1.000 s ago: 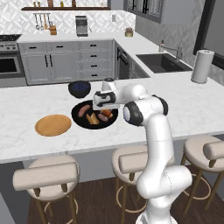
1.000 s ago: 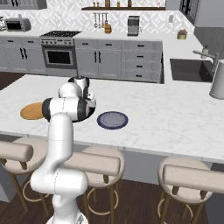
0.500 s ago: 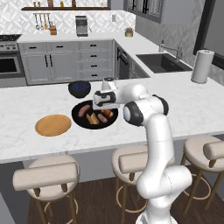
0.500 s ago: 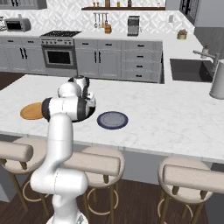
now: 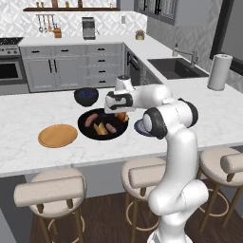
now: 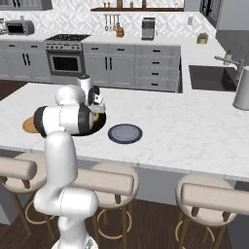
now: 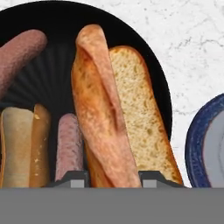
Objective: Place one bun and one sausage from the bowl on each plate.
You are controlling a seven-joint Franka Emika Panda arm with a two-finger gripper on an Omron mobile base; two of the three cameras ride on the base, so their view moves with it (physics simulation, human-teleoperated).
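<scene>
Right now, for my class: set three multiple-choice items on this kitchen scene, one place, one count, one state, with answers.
1. The tan wooden round plate lies: A inside the large round black bowl; B beside it; C under it.
2. Slim reddish-brown sausages in the bowl: A one; B two; C four.
3. The hand is: A open, empty; B closed on the orange-brown oblong bun; C closed on a sausage.
Answers: B, it lies flat next to the bowl; B, two links lie there; B, its tips press the bun's sides.
</scene>
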